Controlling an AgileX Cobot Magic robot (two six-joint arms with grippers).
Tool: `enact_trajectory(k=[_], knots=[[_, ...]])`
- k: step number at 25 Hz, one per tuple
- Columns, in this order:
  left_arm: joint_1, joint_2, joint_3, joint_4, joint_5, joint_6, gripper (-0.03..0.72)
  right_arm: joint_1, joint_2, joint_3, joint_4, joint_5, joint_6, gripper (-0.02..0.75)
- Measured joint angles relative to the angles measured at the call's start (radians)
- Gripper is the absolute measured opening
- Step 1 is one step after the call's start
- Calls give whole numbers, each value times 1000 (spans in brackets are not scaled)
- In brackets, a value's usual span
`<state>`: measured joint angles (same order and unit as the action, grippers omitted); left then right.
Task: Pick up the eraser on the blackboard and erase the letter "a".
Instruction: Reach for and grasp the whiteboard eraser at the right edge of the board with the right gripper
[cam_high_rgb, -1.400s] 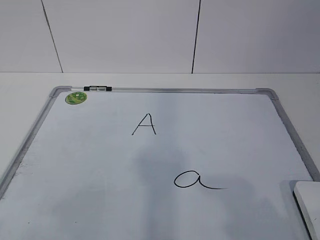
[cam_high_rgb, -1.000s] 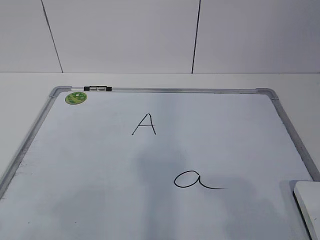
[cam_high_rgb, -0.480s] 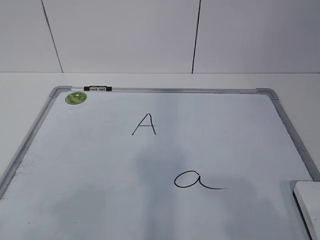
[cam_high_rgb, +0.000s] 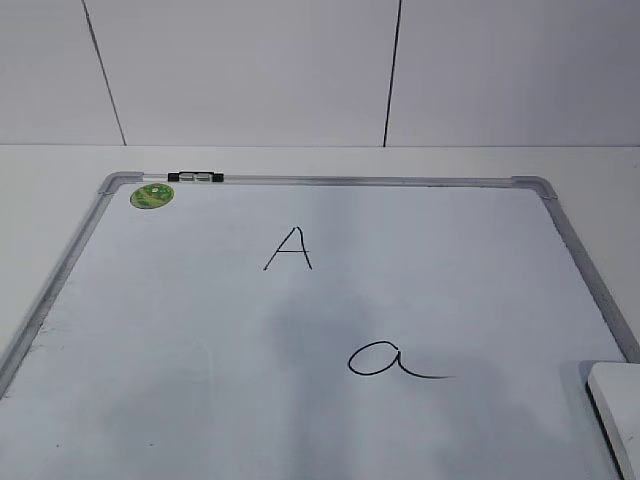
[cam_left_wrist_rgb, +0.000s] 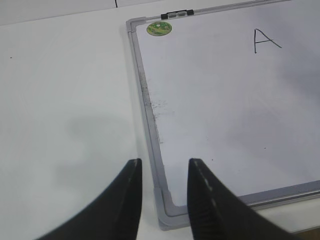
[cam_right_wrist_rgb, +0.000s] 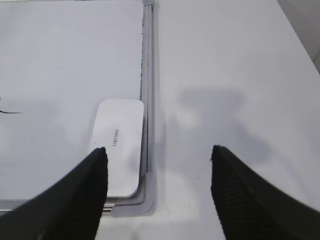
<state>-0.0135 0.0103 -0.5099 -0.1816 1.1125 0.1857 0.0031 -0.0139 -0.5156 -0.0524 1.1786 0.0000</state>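
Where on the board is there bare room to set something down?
The left half of the board, below the sticker and left of the "A", is bare. The near right corner is crowded: the eraser beside the "a".

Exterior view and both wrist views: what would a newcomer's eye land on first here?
The big white blackboard fills the table, and two black handwritten letters stand out: a capital A near its middle and the letter "a" nearer the camera and to the right. The eraser lies in the board's near right corner, under the open right gripper; the left gripper hangs open over the near left corner.
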Motion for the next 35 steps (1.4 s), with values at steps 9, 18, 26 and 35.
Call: enact_trajectory(k=[9,18,26,35], knots=[[0,0,0,0,0,0,235,0,240,-45,33,79,0,526],[0,0,0,0,0,0,235,0,424,-46,52,81,0,526],[0,0,0,0,0,0,235,0,504,-46,89,81,0,526],[0,0,0,0,0,0,235,0,556,-46,139,3,0,526]])
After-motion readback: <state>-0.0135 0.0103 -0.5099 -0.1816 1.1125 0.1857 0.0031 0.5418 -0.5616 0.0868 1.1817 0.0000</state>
